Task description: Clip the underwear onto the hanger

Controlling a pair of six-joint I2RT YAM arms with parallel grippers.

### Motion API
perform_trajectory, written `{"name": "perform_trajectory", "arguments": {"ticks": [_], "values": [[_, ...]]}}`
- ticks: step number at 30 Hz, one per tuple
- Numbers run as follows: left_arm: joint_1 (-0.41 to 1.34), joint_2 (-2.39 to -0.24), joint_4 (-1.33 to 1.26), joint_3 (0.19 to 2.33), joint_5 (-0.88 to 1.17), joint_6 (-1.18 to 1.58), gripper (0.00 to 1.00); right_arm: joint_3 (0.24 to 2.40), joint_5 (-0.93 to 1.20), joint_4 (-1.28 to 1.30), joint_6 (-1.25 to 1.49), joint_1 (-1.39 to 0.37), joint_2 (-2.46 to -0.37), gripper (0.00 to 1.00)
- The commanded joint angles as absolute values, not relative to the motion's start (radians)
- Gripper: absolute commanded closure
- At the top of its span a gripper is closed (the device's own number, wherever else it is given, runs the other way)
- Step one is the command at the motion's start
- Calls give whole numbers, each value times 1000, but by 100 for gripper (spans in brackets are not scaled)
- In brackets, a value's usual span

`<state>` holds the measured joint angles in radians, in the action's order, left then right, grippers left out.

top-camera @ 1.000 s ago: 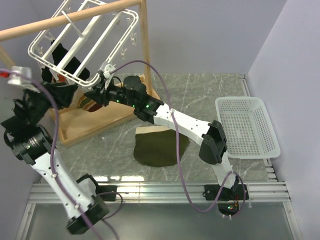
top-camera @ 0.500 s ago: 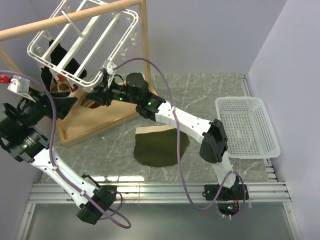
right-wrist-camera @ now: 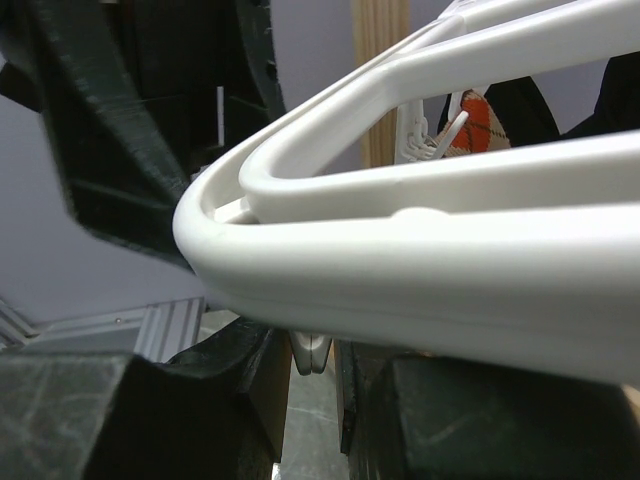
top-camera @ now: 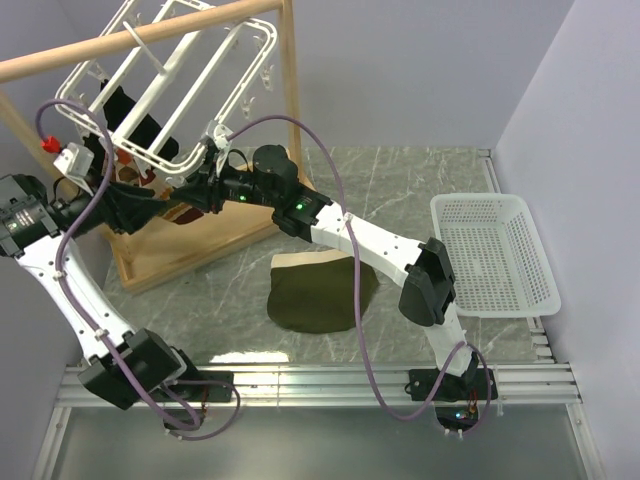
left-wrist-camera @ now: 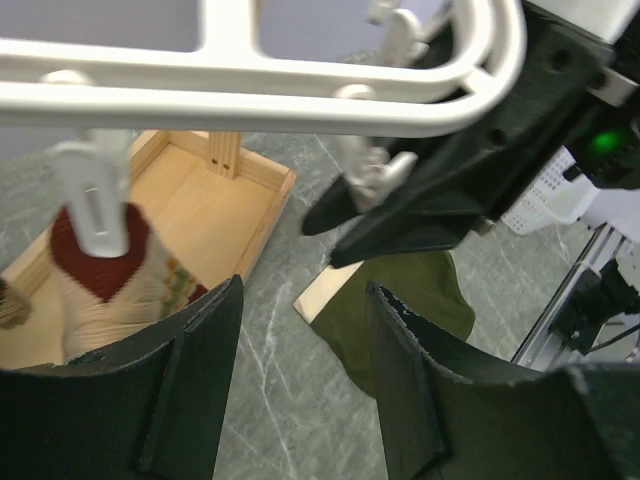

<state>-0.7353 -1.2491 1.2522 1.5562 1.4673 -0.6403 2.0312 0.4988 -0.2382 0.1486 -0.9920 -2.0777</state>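
Note:
The underwear (top-camera: 320,295) is a dark olive cloth lying flat on the table, apart from both grippers; it also shows past my left fingers (left-wrist-camera: 400,300). The hanger (top-camera: 160,159), a white barred frame, hangs tilted from the wooden rail. My right gripper (top-camera: 195,190) sits under the frame's near corner (right-wrist-camera: 420,260), and its jaws (right-wrist-camera: 315,400) are shut on a small white clip (right-wrist-camera: 313,352) dangling there. My left gripper (top-camera: 150,205) is just left of it, below the rim (left-wrist-camera: 250,105), open (left-wrist-camera: 305,300) with nothing between its fingers.
A black garment with tan-red patches (top-camera: 125,120) hangs clipped on the frame; its patterned end (left-wrist-camera: 100,270) dangles over the wooden stand base (top-camera: 200,245). The rail (top-camera: 150,35) and post (top-camera: 293,90) cross overhead. A white mesh basket (top-camera: 490,250) stands at the right.
My left arm has swung and its gripper has moved down, close to the right gripper under the frame. The right gripper has hardly moved at the corner clip.

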Motion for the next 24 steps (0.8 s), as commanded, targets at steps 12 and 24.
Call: {"name": "perform_trajectory", "arguments": {"ticks": [12,24], "values": [[-712,-1146,1355,1591,1694,-874,37,2062,557,-253,149,-999,-2046,100],[-678,-1273,1358,1799,1692,-749,30,2054,555,-258,132,-1002,-2046,100]]}}
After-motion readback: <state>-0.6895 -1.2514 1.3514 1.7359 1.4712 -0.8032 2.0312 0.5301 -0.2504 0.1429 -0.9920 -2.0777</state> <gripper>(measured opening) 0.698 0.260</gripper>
